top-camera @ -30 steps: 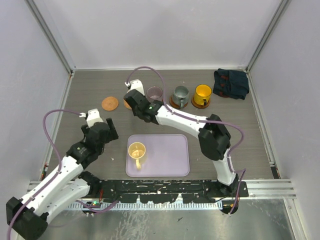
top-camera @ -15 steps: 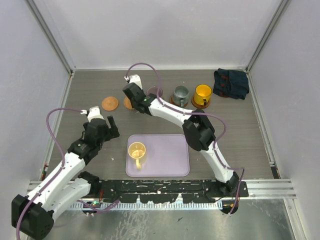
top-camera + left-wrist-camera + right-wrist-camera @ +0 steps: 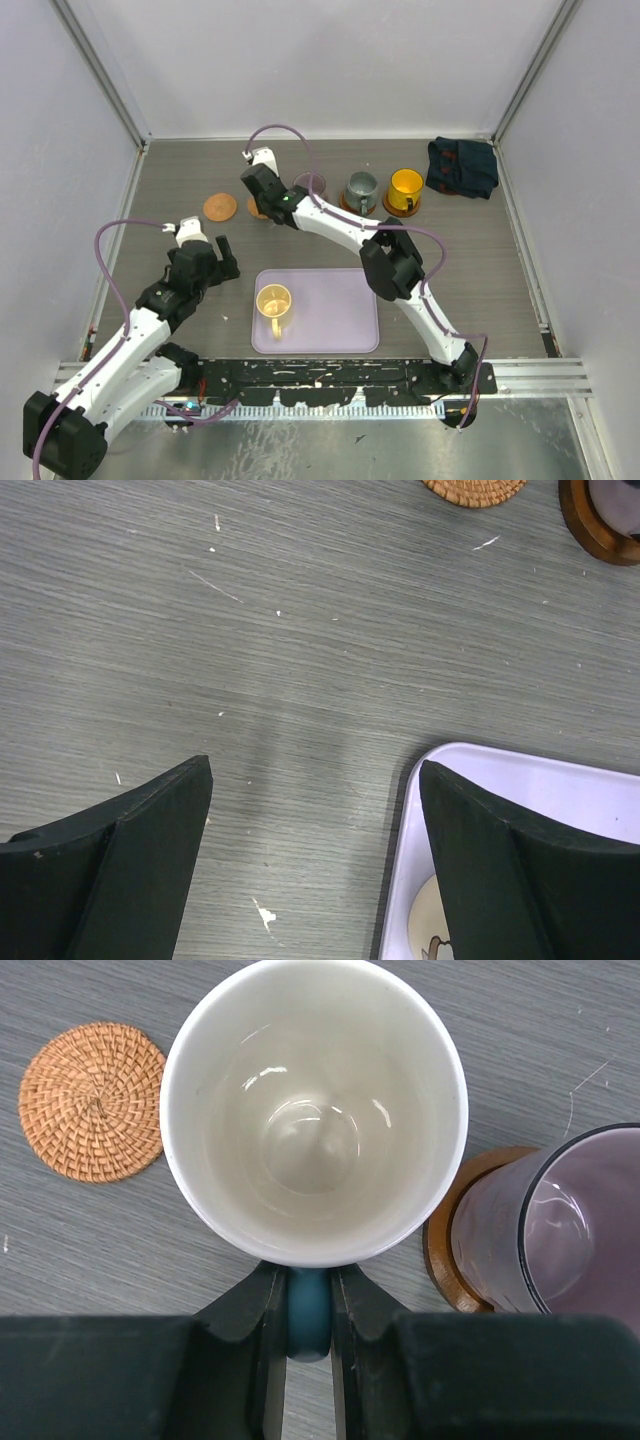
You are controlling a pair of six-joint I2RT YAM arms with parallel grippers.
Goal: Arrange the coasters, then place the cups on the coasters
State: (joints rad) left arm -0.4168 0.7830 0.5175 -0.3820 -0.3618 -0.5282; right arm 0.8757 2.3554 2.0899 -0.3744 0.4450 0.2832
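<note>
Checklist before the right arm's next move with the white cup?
1. Grip: right gripper shut on white cup: ok.
2. Cup upright: ok.
3. Cup centred over target coaster: cannot tell, arm and cup hide it.
4. Gap to purple cup: ok, narrow.
5. Top of spare coaster bare: ok.
6. Other arm: left gripper open, well apart from the right arm: ok.

White links (image 3: 335, 228), black joints (image 3: 385, 265), purple cables (image 3: 97, 250); gripper fingers (image 3: 120, 870) black, apparently matte.
</note>
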